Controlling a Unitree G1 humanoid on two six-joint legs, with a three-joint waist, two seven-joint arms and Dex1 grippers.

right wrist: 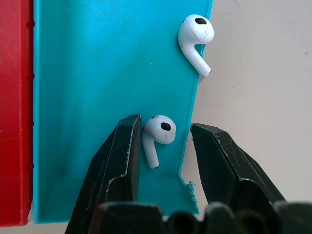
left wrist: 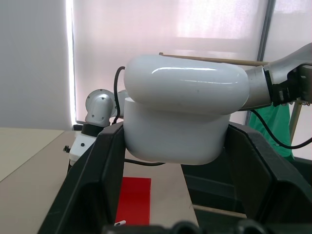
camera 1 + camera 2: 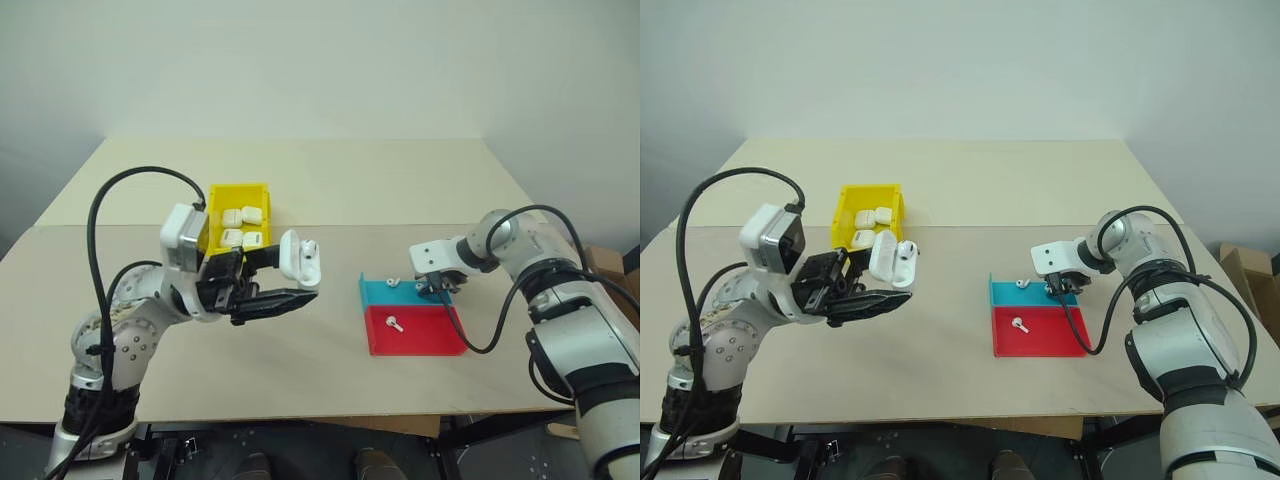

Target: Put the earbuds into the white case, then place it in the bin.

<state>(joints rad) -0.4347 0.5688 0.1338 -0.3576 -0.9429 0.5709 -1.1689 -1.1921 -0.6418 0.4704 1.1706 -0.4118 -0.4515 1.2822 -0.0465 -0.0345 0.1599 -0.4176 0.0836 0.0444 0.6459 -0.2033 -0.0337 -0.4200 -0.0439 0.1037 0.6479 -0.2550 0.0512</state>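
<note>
Straddling an earbud (image 1: 158,136) at the blue tray's (image 1: 97,87) edge.
Right gripper (image 1: 163,146) half open, holding nothing; left gripper (image 3: 262,290) clamped on white case (image 3: 298,260), lid up, above bare table (image 3: 330,180).

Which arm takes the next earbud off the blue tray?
Right. Its tool is open astride an earbud on the blue tray, while the left tool is shut on the open white case.

A glossy white case (image 3: 299,259) with its hinged lid flipped open is held up left of centre, one earbud seated inside. Behind it, a bright yellow bin (image 3: 238,191) holds four closed look-alike cases. At right of centre, three tiny white earbuds (image 1: 157,136) lie on a blue-and-red tray: two on blue, one on red.
</note>
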